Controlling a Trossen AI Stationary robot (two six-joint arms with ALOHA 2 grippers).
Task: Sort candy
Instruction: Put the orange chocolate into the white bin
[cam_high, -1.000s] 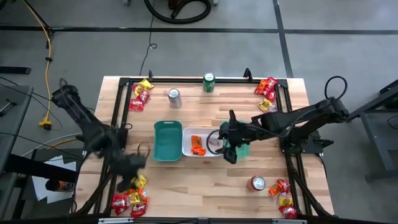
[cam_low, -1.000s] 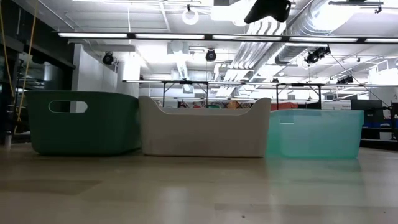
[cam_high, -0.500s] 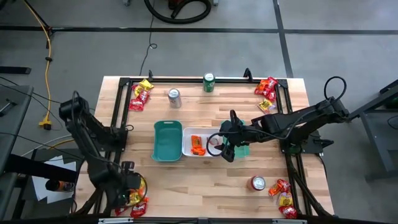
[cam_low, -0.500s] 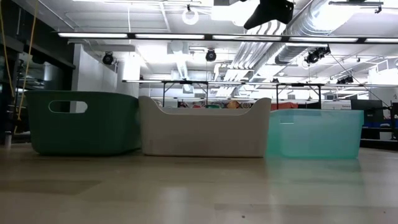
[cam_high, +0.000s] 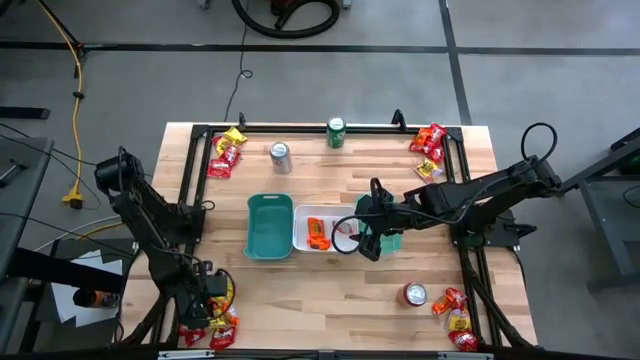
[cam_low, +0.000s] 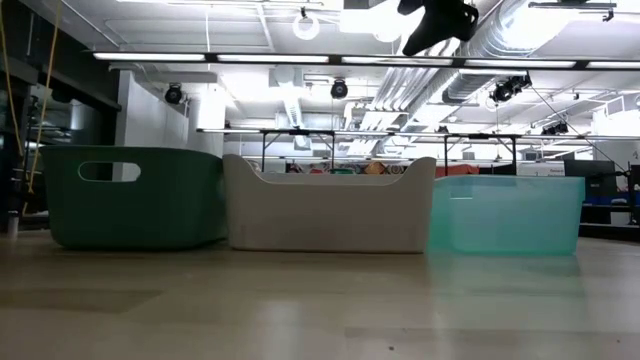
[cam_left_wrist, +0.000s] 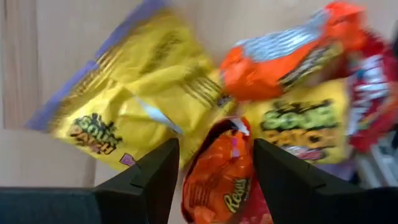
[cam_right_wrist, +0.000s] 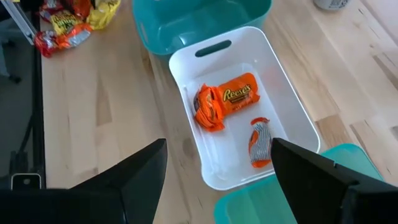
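sorting barely begun: i see three orange candy packets (cam_right_wrist: 225, 104) in the white tray (cam_right_wrist: 289, 118), piles still at all four corners, left gripper (cam_left_wrist: 214, 163) spread over an orange packet (cam_left_wrist: 219, 171), right gripper (cam_right_wrist: 217, 180) spread empty above the tray.

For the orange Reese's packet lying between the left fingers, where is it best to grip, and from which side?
Grip the orange Reese's packet across its puffy middle, coming straight down from above. It lies flat atop the pile, and the left gripper is already open astride it.

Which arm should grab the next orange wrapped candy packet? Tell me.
Left. The left gripper hangs open right over an orange crinkly wrapped candy packet in the corner pile; the right gripper hovers empty above the white plastic bin.
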